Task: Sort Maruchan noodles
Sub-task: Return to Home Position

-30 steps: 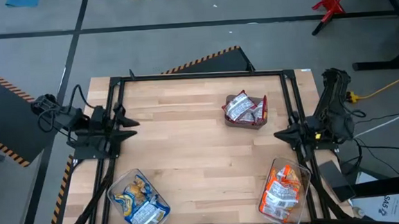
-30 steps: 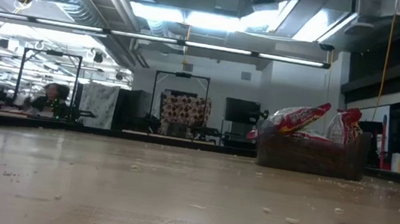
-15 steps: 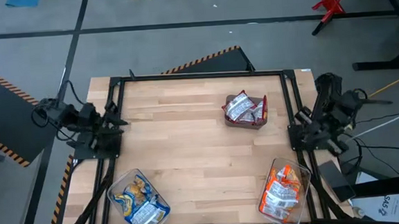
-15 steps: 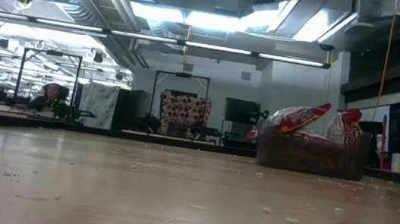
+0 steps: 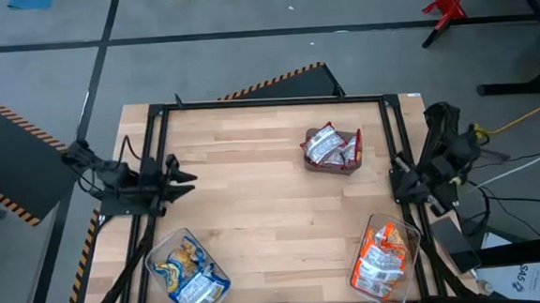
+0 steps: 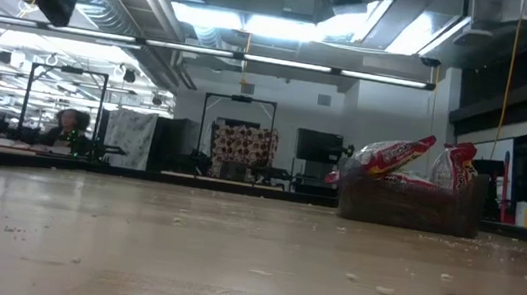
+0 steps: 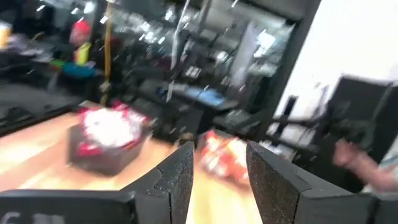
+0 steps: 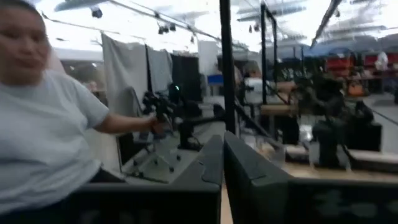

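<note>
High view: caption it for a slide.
Sorted noodles: blue packs in left bin, orange packs in right bin, red packs in box; left claw and right claw rest at table edges.

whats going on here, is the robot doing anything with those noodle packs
Nothing is being handled at this moment. Both arms sit at the sides of the table, the left gripper open and empty, the right gripper shut on nothing. The packs look sorted by colour: blue-yellow packs in the left clear bin, orange packs in the right clear bin, and red packs in the brown box. A person shows in the right wrist view.
</note>
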`<state>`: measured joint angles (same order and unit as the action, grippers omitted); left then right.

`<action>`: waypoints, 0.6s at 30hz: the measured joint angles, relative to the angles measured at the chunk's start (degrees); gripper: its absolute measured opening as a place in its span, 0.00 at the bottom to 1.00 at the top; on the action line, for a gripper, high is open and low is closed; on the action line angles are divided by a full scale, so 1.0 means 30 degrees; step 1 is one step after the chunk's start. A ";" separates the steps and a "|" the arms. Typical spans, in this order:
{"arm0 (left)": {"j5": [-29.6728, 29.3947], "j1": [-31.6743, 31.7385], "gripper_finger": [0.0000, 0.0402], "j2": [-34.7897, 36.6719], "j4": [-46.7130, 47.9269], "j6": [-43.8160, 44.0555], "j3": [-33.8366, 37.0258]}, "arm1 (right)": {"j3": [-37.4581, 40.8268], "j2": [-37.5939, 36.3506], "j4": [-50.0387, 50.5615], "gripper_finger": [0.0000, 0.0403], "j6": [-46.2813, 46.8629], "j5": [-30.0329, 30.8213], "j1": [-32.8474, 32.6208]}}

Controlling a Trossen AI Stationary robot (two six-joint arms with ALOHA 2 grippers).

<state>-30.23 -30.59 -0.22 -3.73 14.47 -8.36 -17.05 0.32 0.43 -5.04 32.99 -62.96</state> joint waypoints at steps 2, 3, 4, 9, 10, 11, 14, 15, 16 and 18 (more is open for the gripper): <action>0.0522 0.0000 0.35 0.0011 -0.1756 -0.0326 0.1025 | 0.0988 0.0022 -0.0722 0.00 0.0600 0.0707 0.0000; 0.0516 0.0000 0.35 0.0018 -0.2140 -0.0465 0.1538 | 0.1453 0.0014 -0.1198 0.00 0.0885 0.1082 0.0000; 0.0561 0.0000 0.35 0.0003 -0.2523 -0.0603 0.1944 | 0.1885 0.0000 -0.1599 0.00 0.1098 0.1305 0.0007; 0.1997 -0.0013 0.35 -0.0062 -0.3818 -0.0862 0.2637 | 0.4306 0.0007 -0.4362 0.00 0.1208 -0.0064 0.0000; 0.1980 0.0000 0.35 -0.0069 -0.3698 -0.0781 0.2637 | 0.4843 0.0007 -0.5096 0.00 0.1159 0.0202 0.0000; 0.1919 0.0000 0.35 -0.0061 -0.3647 -0.0779 0.2637 | 0.5330 0.0007 -0.5687 0.00 0.1063 0.0416 0.0007; 0.1906 0.0000 0.35 0.0024 -0.3685 -0.1102 0.2637 | 0.5518 0.0051 -0.5394 0.00 0.1230 0.0386 0.0048; 0.1889 0.0000 0.35 0.0019 -0.3649 -0.1110 0.2637 | 0.5513 0.0051 -0.5135 0.00 0.1336 0.0298 0.0133; 0.1898 0.0000 0.35 0.0018 -0.3601 -0.1100 0.2637 | 0.5522 0.0051 -0.4887 0.00 0.1324 0.0194 0.0247; 0.1890 0.0000 0.35 0.0025 -0.3275 -0.0962 0.2637 | 0.5528 0.0016 -0.4923 0.00 0.0976 -0.0128 0.0441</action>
<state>-24.56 -30.59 -0.14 -13.56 11.58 -0.45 -0.47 0.36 -14.34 -2.12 32.60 -61.63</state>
